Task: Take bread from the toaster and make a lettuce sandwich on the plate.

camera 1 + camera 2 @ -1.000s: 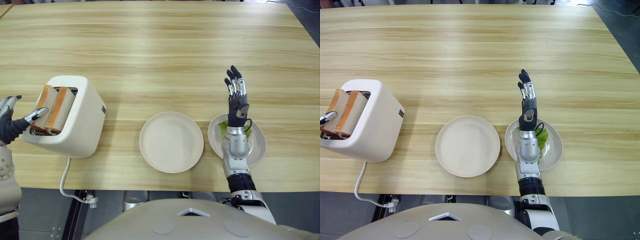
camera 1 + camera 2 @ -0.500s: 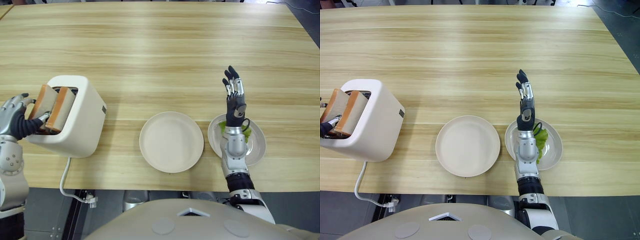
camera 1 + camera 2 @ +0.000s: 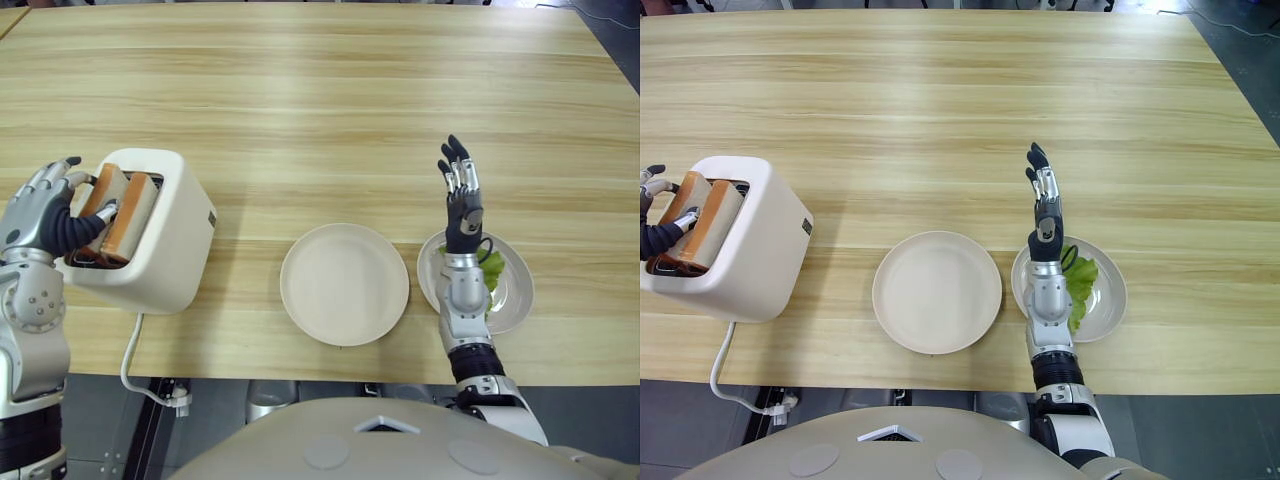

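Note:
A white toaster (image 3: 172,250) stands at the table's left front, with two browned bread slices upright in its slots. My left hand (image 3: 40,208) is at the toaster's outer side, fingers curled around the left slice (image 3: 108,186), thumb between it and the right slice (image 3: 133,212). An empty cream plate (image 3: 344,285) lies at the front centre. To its right a smaller plate (image 3: 518,300) holds a green lettuce leaf (image 3: 1078,276). My right hand (image 3: 459,195) stands above that plate's left rim, open, fingers pointing away from me.
The toaster's white cord (image 3: 128,352) runs off the table's front edge well left of the empty plate. Bare wooden tabletop (image 3: 320,90) stretches behind the toaster and plates.
My left hand has moved from the toaster's front corner along the left slice and closed slightly around it. The right hand has shifted slightly left and nearer to me.

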